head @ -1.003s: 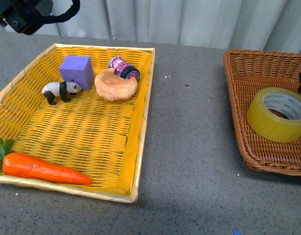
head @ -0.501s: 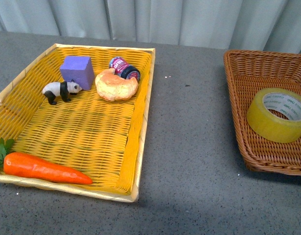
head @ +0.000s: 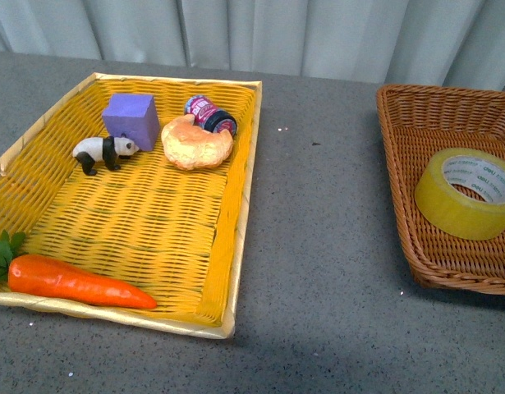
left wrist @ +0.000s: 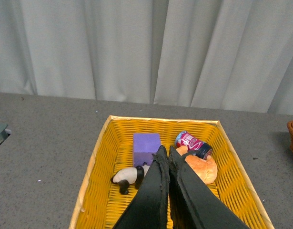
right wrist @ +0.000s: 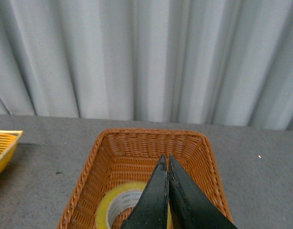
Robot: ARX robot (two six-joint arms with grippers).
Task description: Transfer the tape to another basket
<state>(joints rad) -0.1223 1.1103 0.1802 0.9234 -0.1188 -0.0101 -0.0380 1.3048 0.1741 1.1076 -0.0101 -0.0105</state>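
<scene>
Two woven containers sat well apart on the grey table (head: 318,271): a bright yellow woven tray (head: 232,205) on the robot's left and a shallow dark brown wicker basket (head: 400,164) on its right. The wide roll of translucent yellowish packing tape (head: 465,193), white printed core upward, lay flat on the brown basket's floor, clear of any gripper. By that placement, the move looked finished, with the roll resting where the task wanted it.

The yellow tray held only bystanders: a purple foam cube (head: 130,120), a small black-and-white panda figure (head: 103,152) just beside it, a golden croissant-shaped bread (head: 197,142), a small pink-labelled can (head: 209,113) lying on its side, and an orange carrot with green leaves (head: 75,281) along the near edge.

Neither arm showed in the front view. The left gripper (left wrist: 164,155) hung high above the tray, its black fingers pressed together on nothing. The right gripper (right wrist: 165,164) hung above the brown basket, fingers likewise together and empty, the tape partly hidden behind them. Both poses read as raised, idle positions, suited to a task judged complete.
</scene>
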